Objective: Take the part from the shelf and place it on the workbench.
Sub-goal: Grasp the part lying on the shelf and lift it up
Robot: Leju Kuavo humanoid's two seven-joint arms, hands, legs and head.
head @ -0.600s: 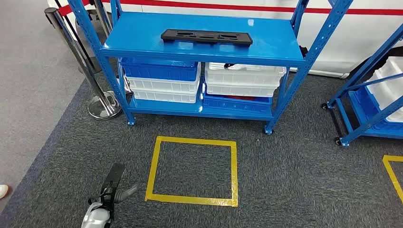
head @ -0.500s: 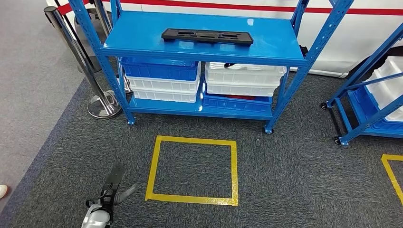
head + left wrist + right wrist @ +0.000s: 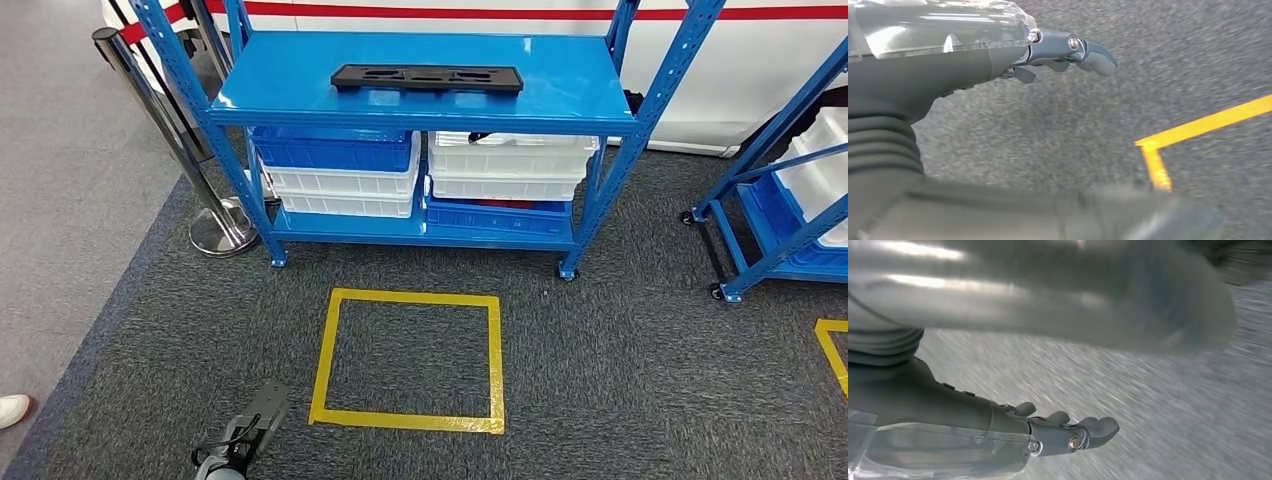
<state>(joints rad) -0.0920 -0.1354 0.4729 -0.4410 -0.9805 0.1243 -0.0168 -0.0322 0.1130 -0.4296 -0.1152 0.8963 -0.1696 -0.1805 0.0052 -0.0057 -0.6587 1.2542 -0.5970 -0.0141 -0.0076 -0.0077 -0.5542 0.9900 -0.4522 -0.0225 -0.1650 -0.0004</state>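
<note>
Carpet (image 3: 600, 380), dark grey, lies nearest, and on it a yellow tape square (image 3: 408, 360) serves as the landmark. Just to the near-left of that square hangs the left hand (image 3: 245, 440), empty, its fingers extended and a little apart above the floor; the left wrist view shows the same hand (image 3: 998, 60) holding nothing, with one corner of the tape close by. The right hand (image 3: 1048, 432) hangs over blurred carpet, fingers loosely extended and apart, nothing in them.

Beyond the square's far edge stands the blue shelf (image 3: 280, 95). Its lower level carries stacked blue and white bins (image 3: 345, 165) on the left side and more stacked bins (image 3: 510, 170) on the right. On the upper level, directly beyond the square, the black part (image 3: 428, 78) lies flat and lengthwise, well apart from both hands. Far-left of the square stands a chrome stanchion (image 3: 205, 200); far-right, a second blue rack (image 3: 790, 215) holds bins. Near-left, at the picture's edge, is a white shoe (image 3: 12, 408).
</note>
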